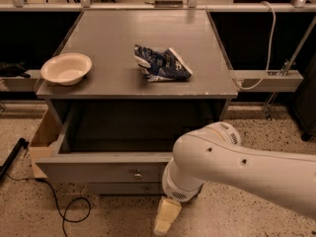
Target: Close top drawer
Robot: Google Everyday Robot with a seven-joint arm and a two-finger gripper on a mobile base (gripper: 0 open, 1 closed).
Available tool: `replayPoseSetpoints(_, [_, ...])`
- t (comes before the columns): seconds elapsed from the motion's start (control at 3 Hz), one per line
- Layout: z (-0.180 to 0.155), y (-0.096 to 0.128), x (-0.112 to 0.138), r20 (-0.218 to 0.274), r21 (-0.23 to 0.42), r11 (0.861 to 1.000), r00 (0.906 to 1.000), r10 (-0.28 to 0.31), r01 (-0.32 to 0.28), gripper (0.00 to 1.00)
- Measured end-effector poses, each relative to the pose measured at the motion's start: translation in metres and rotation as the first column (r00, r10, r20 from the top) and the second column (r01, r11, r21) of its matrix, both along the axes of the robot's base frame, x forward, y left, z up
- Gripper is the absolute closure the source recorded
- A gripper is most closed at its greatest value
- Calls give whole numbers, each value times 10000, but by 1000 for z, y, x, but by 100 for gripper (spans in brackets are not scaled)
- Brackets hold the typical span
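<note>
The top drawer [94,172] of the grey cabinet [148,38] stands pulled out, its inside dark and bare. Its flat grey front carries a small round metal knob [138,175] at the centre. A lower drawer's knob [144,188] shows just beneath it. My white arm [237,167] comes in from the right and lies across the right end of the drawer front. My gripper [165,216] hangs below the arm's wrist, low in front of the cabinet, under the level of the drawer front and right of the knob.
On the cabinet top lie a white bowl [66,68] at the left and a crumpled blue bag [160,63] in the middle. A black cable [59,206] and a black rod [12,157] lie on the speckled floor at left. A white cable [266,43] hangs at right.
</note>
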State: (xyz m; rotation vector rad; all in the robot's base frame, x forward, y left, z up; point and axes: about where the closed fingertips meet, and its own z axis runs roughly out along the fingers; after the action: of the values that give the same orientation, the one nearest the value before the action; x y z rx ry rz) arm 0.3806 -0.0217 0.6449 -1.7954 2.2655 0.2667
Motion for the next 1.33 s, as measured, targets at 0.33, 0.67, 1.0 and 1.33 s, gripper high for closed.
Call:
replayPoseSetpoints(0.33, [-1, 8, 10, 44, -191, 9998, 9999, 114, -113, 0])
replayPoseSetpoints(0.67, [4, -9, 31, -65, 127, 9996, 9997, -253, 254, 0])
replayPoseSetpoints(1.0, [13, -48, 53, -124, 592, 9944, 9961, -873, 878, 0])
replayPoseSetpoints(1.33, [22, -97, 71, -77, 881, 9817, 9856, -1691, 1691, 3])
